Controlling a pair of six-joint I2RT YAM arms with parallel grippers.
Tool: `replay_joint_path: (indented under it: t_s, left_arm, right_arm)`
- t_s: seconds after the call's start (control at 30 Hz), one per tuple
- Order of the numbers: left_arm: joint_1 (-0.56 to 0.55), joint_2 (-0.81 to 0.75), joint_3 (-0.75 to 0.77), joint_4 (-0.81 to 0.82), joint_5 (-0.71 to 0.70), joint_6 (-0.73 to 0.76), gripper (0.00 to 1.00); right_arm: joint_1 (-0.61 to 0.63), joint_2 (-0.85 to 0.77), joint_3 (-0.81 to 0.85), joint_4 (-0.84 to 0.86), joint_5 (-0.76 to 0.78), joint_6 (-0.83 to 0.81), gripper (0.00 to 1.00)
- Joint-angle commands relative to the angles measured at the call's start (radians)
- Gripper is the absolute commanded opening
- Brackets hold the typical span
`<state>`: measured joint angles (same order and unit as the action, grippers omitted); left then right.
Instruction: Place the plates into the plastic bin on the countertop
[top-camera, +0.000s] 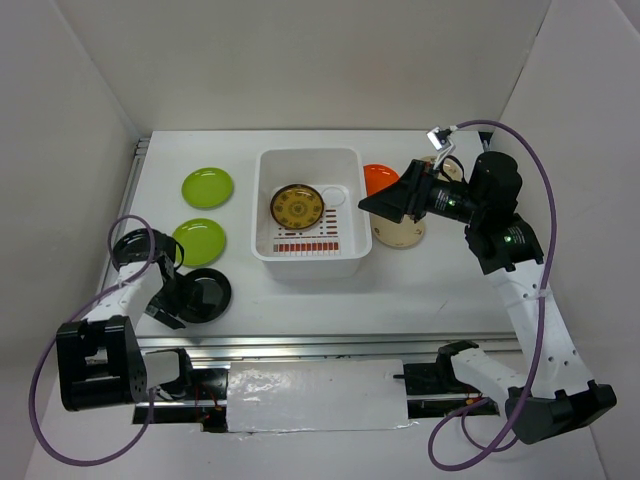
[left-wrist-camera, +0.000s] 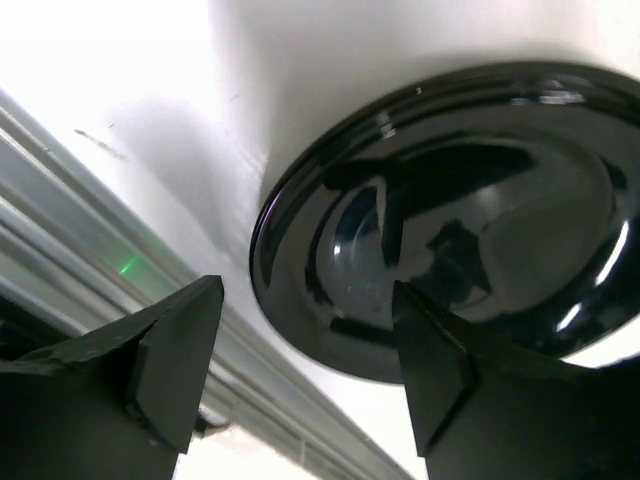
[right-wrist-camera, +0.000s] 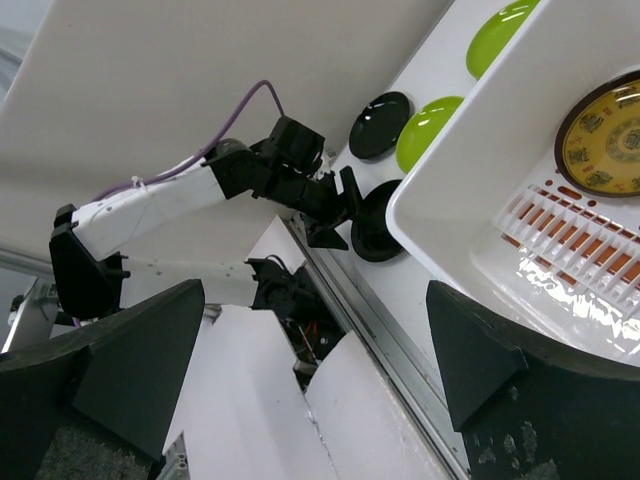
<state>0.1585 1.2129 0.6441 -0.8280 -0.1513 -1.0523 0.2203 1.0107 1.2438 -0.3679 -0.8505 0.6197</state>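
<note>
Bin (top-camera: 308, 262): white tub at the middle of the counter (top-camera: 450, 290), red slots on its floor.
Patterned plate (top-camera: 296, 207): lies flat inside the bin, in the far half, just beyond the slots.
Near green plate (top-camera: 199, 241): on the counter left of the bin, not touching it.
Far green plate (top-camera: 207, 186): behind the near one, with a gap between them.
Cream plate (top-camera: 398, 236): right of the bin, just beside its wall, partly hidden under the right gripper.
Orange plate (top-camera: 378, 177): behind the cream one, by the bin's far right corner; whether the two touch cannot be told.
Black plate (left-wrist-camera: 470, 220): near left of the counter, close to the rail (top-camera: 330, 345).
Second black plate (right-wrist-camera: 380, 125): further left, partly under the left arm.
Left gripper (left-wrist-camera: 308, 295): low at the black plate's near rim; fingers parted, one over bare counter by the rail, the other over the rim, nothing clamped.
Right gripper (right-wrist-camera: 320, 370): raised beside the bin's right wall, pointing left; fingers spread wide, holding nothing.
</note>
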Motion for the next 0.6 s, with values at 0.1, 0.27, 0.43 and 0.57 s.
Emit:
replay_joint_path:
  t_s: [0.1,0.27,0.43,0.57]
  left_arm:
    - [-0.002,0.056,-0.038,0.119,0.004,-0.012,0.67]
    - [-0.002,0.063,-0.058,0.142,0.010,-0.018,0.21]
    - [-0.004,0.014,-0.104,0.133,0.025,-0.026,0.05]
    - [-0.004,-0.038,-0.144,0.127,0.064,-0.023,0.00]
  right_arm:
    - [0.011,0.000,0.048,-0.005,-0.015,-0.008,1.00]
    - [0.011,-0.001,0.049,-0.017,-0.004,-0.014,1.00]
    - [0.011,-0.004,0.040,-0.017,0.002,-0.011,1.00]
    - [0.014,-0.003,0.040,-0.011,0.010,0.000,1.00]
